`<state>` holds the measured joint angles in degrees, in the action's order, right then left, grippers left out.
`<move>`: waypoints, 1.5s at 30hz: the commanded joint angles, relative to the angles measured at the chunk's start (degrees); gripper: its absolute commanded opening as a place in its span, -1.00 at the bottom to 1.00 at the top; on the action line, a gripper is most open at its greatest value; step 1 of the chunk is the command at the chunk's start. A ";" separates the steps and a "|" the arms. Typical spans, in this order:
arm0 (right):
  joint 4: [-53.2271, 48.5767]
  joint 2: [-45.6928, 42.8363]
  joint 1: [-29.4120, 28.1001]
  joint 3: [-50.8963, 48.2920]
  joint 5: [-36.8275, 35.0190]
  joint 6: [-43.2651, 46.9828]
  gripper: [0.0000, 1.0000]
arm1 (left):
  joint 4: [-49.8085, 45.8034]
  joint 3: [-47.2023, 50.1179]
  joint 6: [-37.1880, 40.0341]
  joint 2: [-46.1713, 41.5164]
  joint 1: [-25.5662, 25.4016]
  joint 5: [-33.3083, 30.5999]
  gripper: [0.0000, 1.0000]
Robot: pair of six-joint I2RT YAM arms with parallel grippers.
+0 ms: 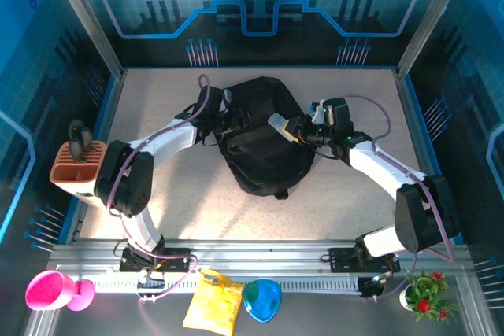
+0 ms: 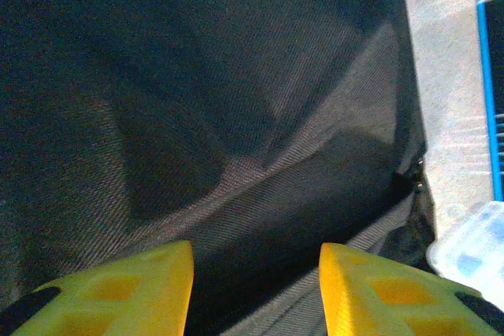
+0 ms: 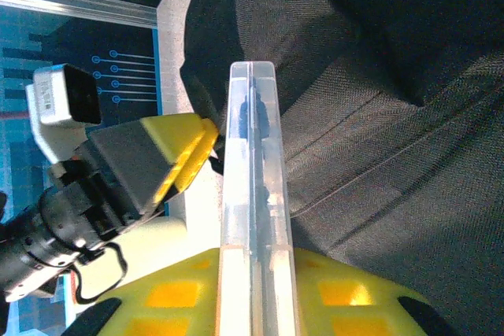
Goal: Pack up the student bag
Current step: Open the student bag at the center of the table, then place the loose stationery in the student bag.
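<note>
Right pincer (image 3: 252,281), yellow-padded, pinching clear rigid flat plastic case (image 3: 252,155) edge-on. Left pincer (image 2: 253,273) spread, nothing between, over coarse twill weave. Large black soft fabric backpack (image 1: 264,143) slumped mid-counter (image 1: 157,100), speckled beige surface, between both arms.

Right wrist view: case (image 3: 252,194) cut off at 6 o'clock. Left wrist view: blurred clear shape (image 2: 472,249) cut off at 4 o'clock.
</note>
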<state>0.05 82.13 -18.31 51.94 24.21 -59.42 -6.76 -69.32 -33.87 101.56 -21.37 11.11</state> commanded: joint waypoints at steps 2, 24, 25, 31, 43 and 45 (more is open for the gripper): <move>-3.11 -0.57 0.08 2.73 -0.94 2.20 -0.56 | -5.12 -4.24 5.18 2.74 -1.34 -1.00 -0.18; -13.83 8.65 -5.43 13.86 -4.69 3.40 -0.53 | -14.02 -4.01 11.36 2.23 -6.87 1.77 -0.77; -13.94 9.40 -5.83 13.89 -4.71 3.05 -0.54 | -14.23 -3.90 11.53 2.32 -7.09 1.71 -0.77; -14.43 8.73 -6.72 9.28 -5.70 0.58 -0.57 | -14.48 -2.53 11.60 1.24 -7.37 -0.43 -0.77; -12.53 5.72 -6.58 -2.71 -9.17 -6.93 -0.58 | -17.45 -9.94 18.36 3.51 -7.62 -8.91 -0.37; -12.86 7.33 -6.35 -2.04 -9.08 -8.31 -0.59 | -18.28 -11.45 19.71 4.55 -7.92 -10.01 -0.33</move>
<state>-7.51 86.61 -24.49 51.64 17.76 -63.86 -22.04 -77.89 -17.80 104.64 -28.69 4.54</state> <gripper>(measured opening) 0.218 0.329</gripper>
